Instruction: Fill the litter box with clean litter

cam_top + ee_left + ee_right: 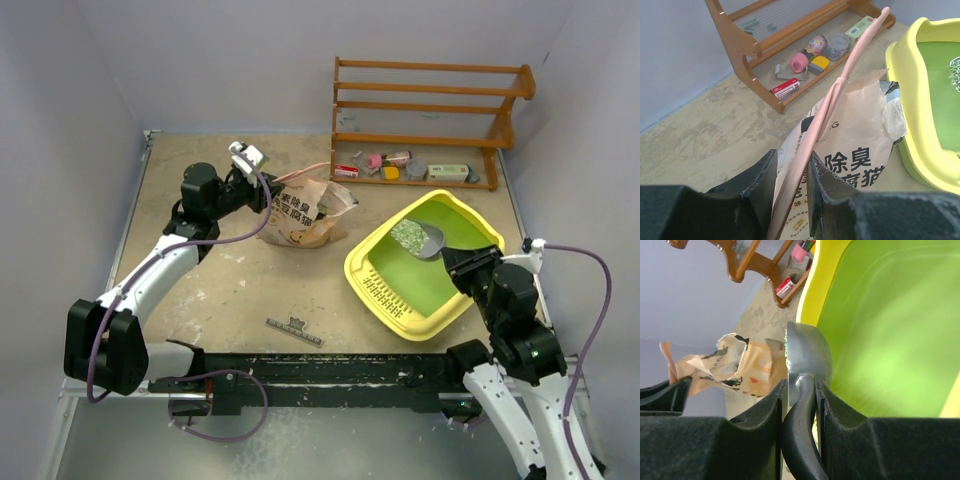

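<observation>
Top external view: the right gripper (455,260), clamped on the handle of the silver scoop (431,242), holds it over the litter box (356,268) at its upper end, with a small heap of clean litter (407,236) in the scoop. The left gripper (262,190) pinches the pink strip (840,95) of the tan bag (300,222), which lies leftward of the scoop beside the box rim.

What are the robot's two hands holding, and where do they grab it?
Left hand pinches the tan bag by its pink strap. Right hand grips the silver scoop by its handle.
</observation>
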Controlling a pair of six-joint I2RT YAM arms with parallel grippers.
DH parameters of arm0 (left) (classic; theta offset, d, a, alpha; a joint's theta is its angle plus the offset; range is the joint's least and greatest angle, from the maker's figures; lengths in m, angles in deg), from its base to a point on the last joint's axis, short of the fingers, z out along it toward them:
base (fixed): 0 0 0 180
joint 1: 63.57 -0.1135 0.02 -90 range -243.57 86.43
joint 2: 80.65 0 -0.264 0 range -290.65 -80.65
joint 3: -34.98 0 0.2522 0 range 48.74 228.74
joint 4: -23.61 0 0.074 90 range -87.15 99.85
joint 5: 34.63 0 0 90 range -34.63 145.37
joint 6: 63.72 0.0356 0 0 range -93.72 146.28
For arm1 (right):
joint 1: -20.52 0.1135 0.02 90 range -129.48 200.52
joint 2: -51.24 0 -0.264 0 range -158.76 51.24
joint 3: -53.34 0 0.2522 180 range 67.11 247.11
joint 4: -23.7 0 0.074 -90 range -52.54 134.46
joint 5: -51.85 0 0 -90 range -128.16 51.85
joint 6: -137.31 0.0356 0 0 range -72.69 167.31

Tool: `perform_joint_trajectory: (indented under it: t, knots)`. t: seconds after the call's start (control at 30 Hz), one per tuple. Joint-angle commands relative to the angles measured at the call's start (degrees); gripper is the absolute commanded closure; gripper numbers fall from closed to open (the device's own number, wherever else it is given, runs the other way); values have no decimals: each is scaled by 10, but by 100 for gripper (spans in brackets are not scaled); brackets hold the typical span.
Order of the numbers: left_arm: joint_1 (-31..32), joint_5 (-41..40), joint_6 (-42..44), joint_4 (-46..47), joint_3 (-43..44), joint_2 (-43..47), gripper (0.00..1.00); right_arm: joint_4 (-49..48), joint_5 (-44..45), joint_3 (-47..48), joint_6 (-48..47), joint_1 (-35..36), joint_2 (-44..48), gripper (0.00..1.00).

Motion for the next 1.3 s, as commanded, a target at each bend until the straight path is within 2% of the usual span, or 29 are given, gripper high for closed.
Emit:
perform_joint_trajectory:
  t: [0.0,0.2,0.4,0.73,1.03,1.27]
  knots:
    - [-2,26,-16,43,27,2,67,29,39,78,-77,5,15,100]
    - [-2,33,-19,43,26,7,67,65,76,123,-150,5,-12,100]
    - [-3,30,-17,42,25,7,67,44,112,124,-175,5,-9,100]
    - [-2,28,-13,39,25,0,67,64,189,161,-226,5,-34,100]
    - [-3,30,-14,38,25,-2,67,60,192,166,-260,5,-55,100]
    - [-2,34,-14,38,26,-4,67,65,172,210,-311,5,-93,100]
